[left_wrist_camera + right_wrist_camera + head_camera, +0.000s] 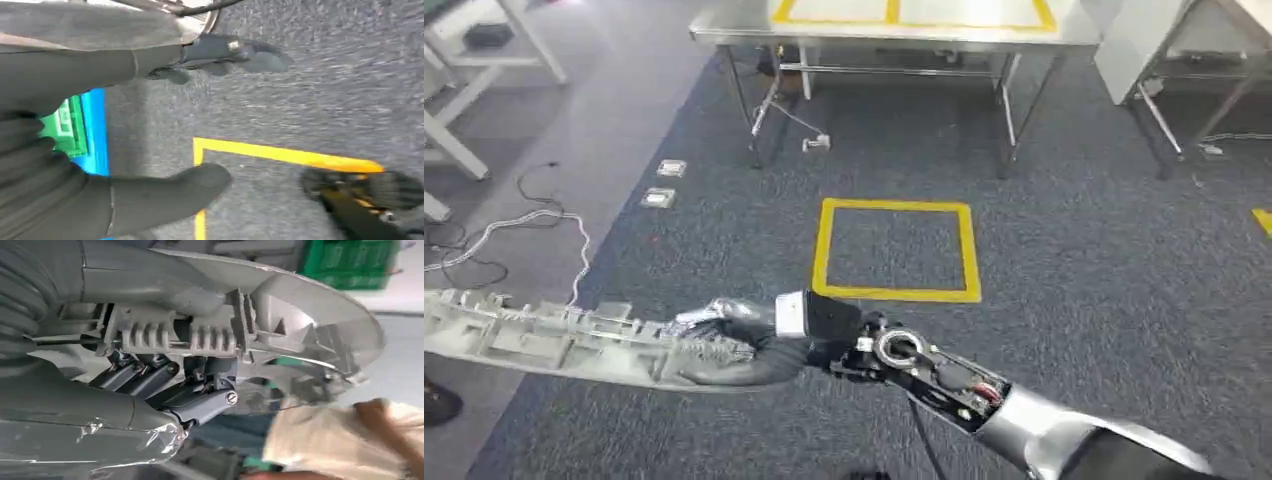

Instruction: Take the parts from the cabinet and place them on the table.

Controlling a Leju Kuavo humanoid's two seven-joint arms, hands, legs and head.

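Grey plastic part (554,340) juts out leftward over the carpet (1044,240), grasped at its near end by the right hand (734,345). Left hand (90,165) hangs with fingers apart, holding nothing. Steel table (894,30) stands beyond the yellow floor square (896,250).

no readable text, labels or numbers

The carpet (1044,230) in the middle of the head view was dark grey with a fine pale speckle, and on it a square (896,249) was outlined in yellow tape, while the floor (574,120) at the upper left was a plain lighter grey. The long part (544,338) at the lower left was pale grey, held by the right hand (734,340) with dark fingers and a silvery back. The table (894,25) at the top was steel grey with yellow lines, and in the left wrist view the left hand (75,190) was dark grey before a blue and green patch.
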